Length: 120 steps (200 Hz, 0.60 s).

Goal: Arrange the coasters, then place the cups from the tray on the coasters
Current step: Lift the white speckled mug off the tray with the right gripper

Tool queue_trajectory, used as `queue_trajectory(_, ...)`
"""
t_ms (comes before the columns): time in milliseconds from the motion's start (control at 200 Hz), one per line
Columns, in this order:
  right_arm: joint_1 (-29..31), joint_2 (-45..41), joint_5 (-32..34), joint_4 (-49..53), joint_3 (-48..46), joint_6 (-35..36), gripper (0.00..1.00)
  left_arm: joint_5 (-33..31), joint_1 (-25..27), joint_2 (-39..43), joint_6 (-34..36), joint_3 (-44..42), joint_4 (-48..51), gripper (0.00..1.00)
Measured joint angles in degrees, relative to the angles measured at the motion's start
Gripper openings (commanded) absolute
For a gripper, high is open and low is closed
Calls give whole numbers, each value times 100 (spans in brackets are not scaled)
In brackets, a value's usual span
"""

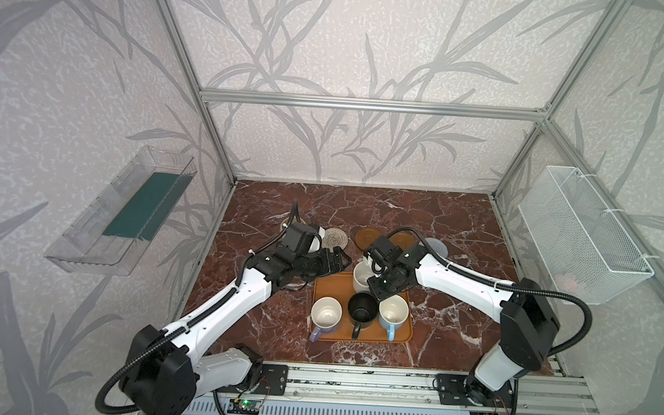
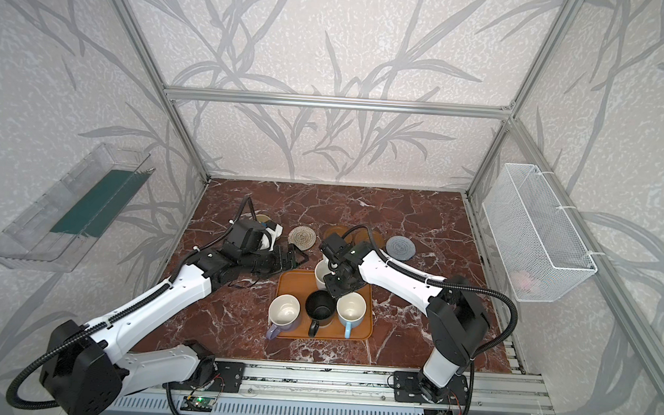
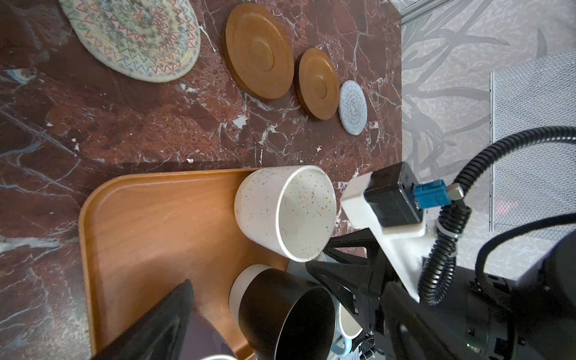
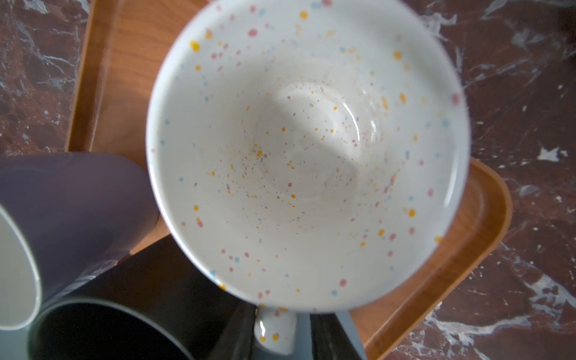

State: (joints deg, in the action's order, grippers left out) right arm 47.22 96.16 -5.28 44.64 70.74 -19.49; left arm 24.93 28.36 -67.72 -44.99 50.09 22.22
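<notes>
On the orange-brown tray [image 1: 331, 286] stand a white speckled cup [image 1: 361, 275], a lavender cup [image 1: 326, 315], a black cup [image 1: 363, 307] and a light blue cup [image 1: 393, 315]. My right gripper [image 4: 282, 330] hangs over the white cup [image 4: 308, 149]. Its fingers straddle the cup's handle, with a thin gap on one side. Behind the tray lie a cream woven coaster [image 1: 335, 238], two brown discs [image 3: 258, 51] [image 3: 319, 84] and a grey-blue coaster [image 1: 436, 246]. My left gripper [image 1: 339, 258] stands open and empty by the tray's far left corner.
A tan round shape [image 2: 262, 217] peeks out behind my left wrist; I cannot tell what it is. A clear bin [image 1: 121, 211] hangs on the left wall and a white wire basket [image 1: 581, 235] on the right. The two arms nearly meet above the tray's far edge.
</notes>
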Motion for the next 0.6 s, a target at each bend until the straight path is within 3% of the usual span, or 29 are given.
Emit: queue_trajectory(600,15,85,170,-341,-212,-168,25,-2,0,-35,22,0,0,96)
